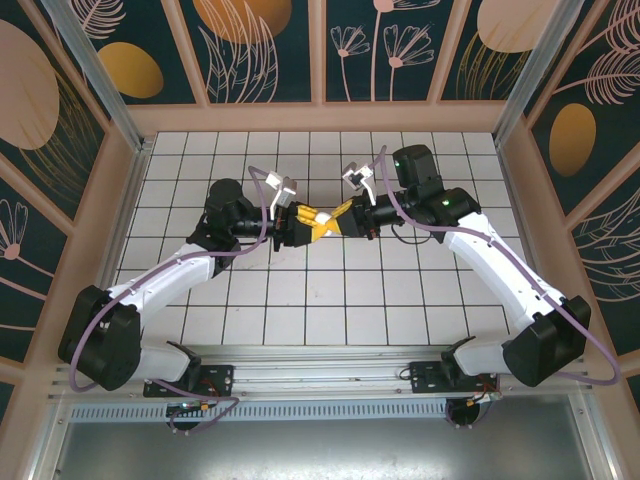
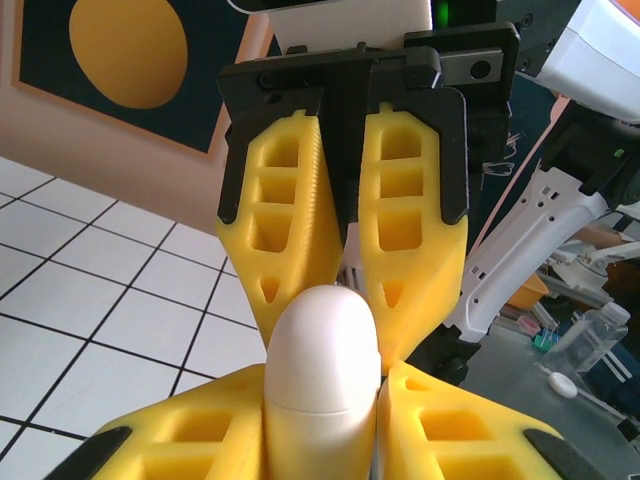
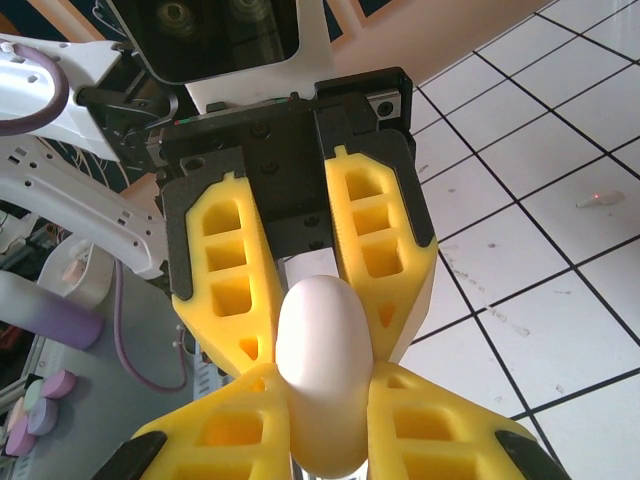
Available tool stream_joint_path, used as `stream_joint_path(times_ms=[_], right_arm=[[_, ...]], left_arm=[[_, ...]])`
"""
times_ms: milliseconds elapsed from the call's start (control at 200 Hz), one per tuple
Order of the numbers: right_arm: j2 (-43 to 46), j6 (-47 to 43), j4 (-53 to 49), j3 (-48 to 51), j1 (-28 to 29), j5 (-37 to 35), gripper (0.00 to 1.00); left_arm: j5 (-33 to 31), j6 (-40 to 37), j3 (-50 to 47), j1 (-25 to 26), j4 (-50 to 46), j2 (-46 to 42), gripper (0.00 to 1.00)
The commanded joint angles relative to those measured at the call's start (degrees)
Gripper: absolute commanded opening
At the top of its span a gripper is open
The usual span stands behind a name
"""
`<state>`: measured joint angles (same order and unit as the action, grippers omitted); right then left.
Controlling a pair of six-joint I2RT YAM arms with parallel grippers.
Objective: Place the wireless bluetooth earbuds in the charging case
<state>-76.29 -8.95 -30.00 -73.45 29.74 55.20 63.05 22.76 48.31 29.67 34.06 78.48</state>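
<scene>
A white egg-shaped charging case (image 2: 322, 350) hangs in mid-air over the middle of the tiled table (image 1: 330, 290), its lid seam closed. My left gripper (image 2: 322, 378) is partly open around its lower part, a yellow finger (image 2: 200, 430) on each side. From the opposite side, my right gripper (image 3: 325, 375) is shut on the same case (image 3: 322, 350). The two grippers meet tip to tip, left gripper (image 1: 303, 222) against right gripper (image 1: 340, 216). The earbuds are out of view.
White tiles with dark grout cover the table. Wooden walls (image 1: 130, 200) with painted panels close it in on three sides. A small pale speck (image 3: 600, 198) lies on a tile to the right; I cannot tell what it is.
</scene>
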Motion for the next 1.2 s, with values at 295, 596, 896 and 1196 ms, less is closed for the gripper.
stream_joint_path(times_ms=[295,596,896,1196], right_arm=[[0.13,-0.55,2.06,-0.38,0.32,1.53,0.06],[-0.22,-0.64,1.74,-0.51,0.37,1.45,0.08],[-0.62,7.48,8.44,0.92,-0.36,-11.63,0.45],[-5.65,13.61,11.23,-0.13,-2.15,-13.04,0.47]], left_arm=[[-1.17,-1.09,-0.85,-0.14,-1.97,-0.83,0.45],[-1.65,-1.27,-0.39,-0.18,-1.73,-0.96,0.18],[-6.81,-4.06,-3.46,-0.14,-2.03,-4.39,0.08],[-12.15,-5.54,-7.59,-0.16,-1.43,-10.08,0.06]])
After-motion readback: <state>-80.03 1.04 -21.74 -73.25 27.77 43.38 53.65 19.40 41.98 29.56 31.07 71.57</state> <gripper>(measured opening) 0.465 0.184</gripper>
